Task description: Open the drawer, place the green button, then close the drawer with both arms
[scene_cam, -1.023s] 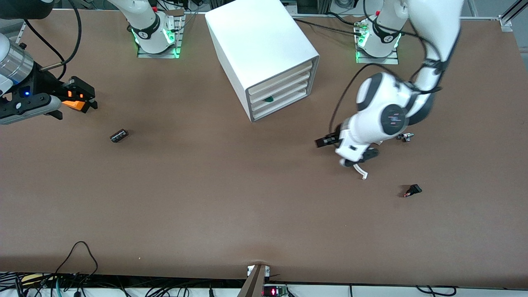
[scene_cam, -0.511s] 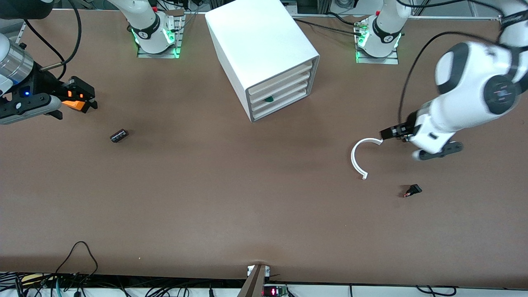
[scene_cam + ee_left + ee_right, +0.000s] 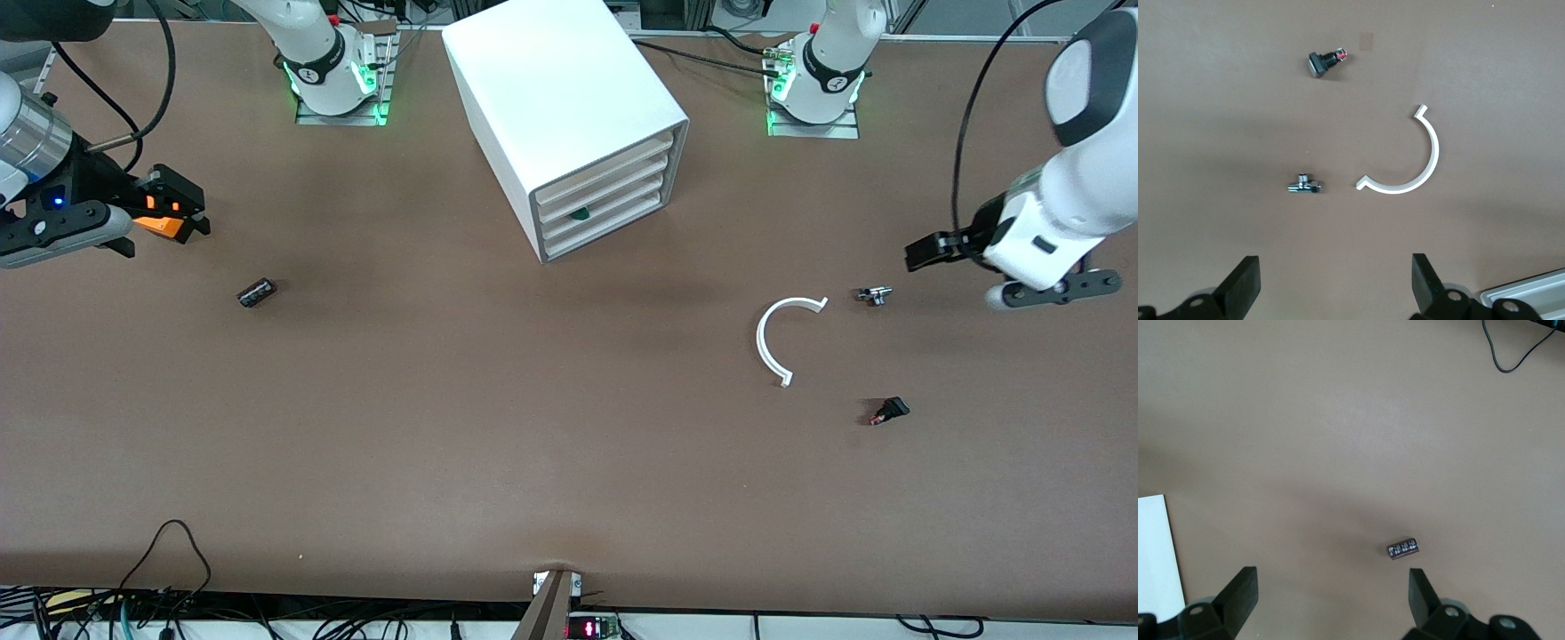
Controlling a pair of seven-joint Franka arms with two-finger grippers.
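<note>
Dark cylinder (image 3: pixel 1403 548) on table (image 3: pixel 1338 420) (lying sideways), spread fingertips (image 3: pixel 1238 590)

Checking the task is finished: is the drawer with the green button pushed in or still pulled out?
Pushed in. The drawer sits flush with the three others in the white cabinet; the green button shows through its front gap.

The light is bright and even, coming from above. The brown matte table top (image 3: pixel 444 427) shows soft, faint shadows beside the white boxy cabinet (image 3: pixel 560 98). Green lights glow at the arm bases. Everything looks sharp, with no glare.
</note>
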